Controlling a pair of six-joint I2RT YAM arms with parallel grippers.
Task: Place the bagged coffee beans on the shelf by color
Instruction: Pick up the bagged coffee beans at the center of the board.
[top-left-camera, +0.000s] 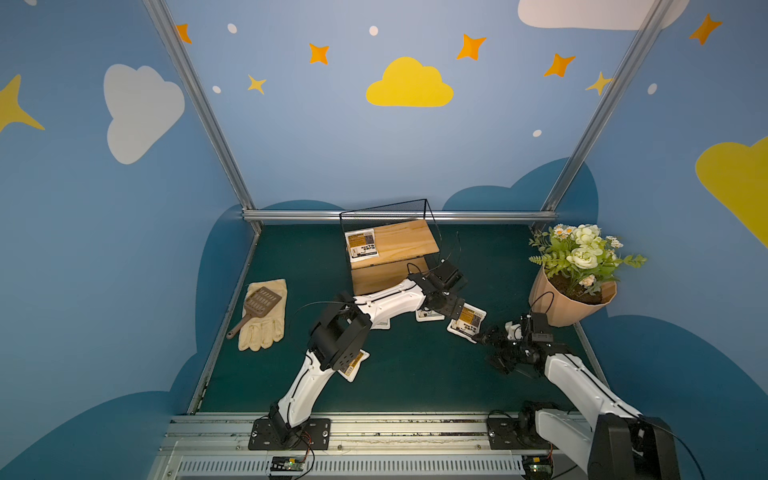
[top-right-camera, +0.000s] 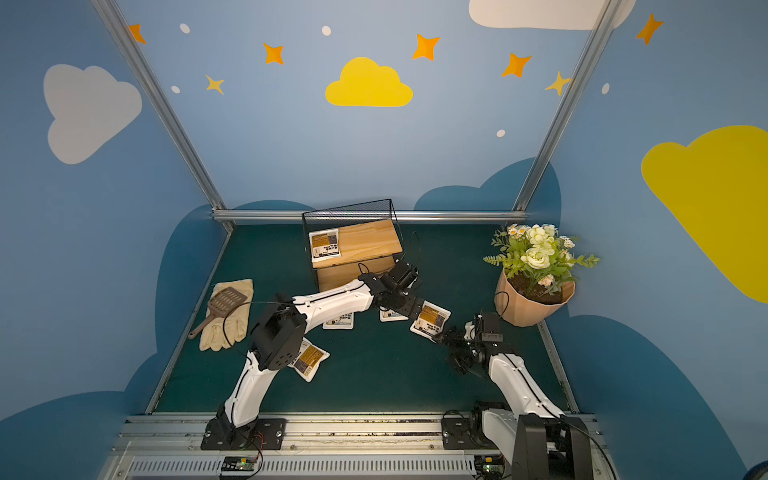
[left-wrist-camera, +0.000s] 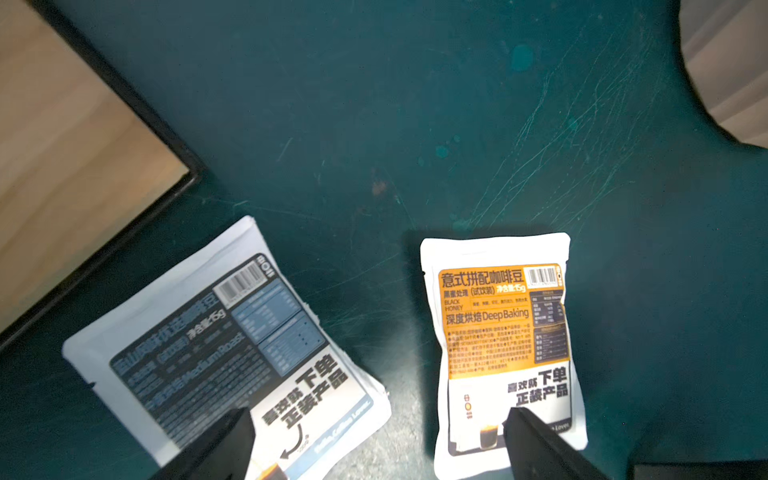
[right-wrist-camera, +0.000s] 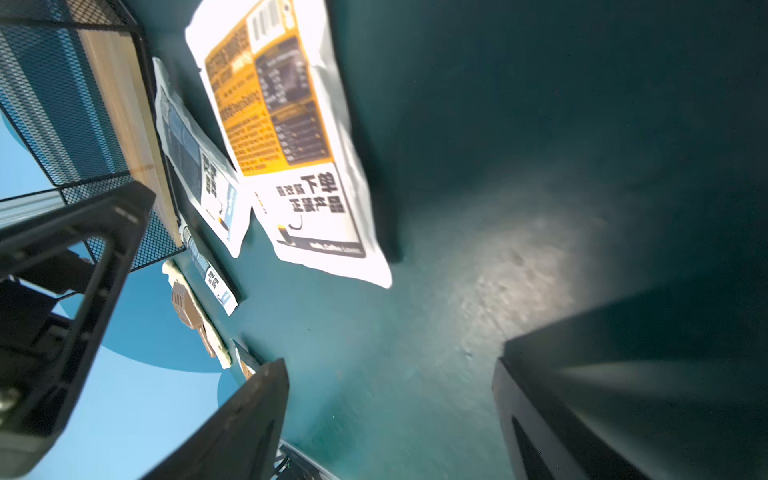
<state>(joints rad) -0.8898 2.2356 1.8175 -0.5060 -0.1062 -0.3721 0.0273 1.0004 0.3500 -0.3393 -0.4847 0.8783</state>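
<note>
Five small white coffee bags are spread around a dark green table (top-left-camera: 415, 374). The first orange bag (top-left-camera: 362, 244) lies flat on the left end of the upper wooden board of the shelf (top-left-camera: 409, 241), a small black wire rack at the back of the table.

The second orange bag (top-left-camera: 467, 319) sits in front of the shelf's right corner, between the two grippers. The left gripper (left-wrist-camera: 378, 415) hangs over it with its jaws apart. In the left wrist view one of its fingers (left-wrist-camera: 216, 449) shows over the first grey-blue bag (left-wrist-camera: 216, 353), and the other shows over the lower edge of the second orange bag. Whether either finger touches a bag cannot be told.

The right gripper (right-wrist-camera: 390, 368) is low over the table, just beside that orange bag's near corner, with its jaws wide apart around bare table.

The second grey-blue bag (top-right-camera: 338, 320) lies in front of the shelf, partly under the left forearm. The third orange bag (top-right-camera: 309, 358) lies nearer the robot, partly hidden by the left elbow.

At far left a brown scoop (top-left-camera: 262, 303) rests on a cream glove (top-left-camera: 266, 332). At far right stands a tan flowerpot (top-left-camera: 569, 307).
</note>
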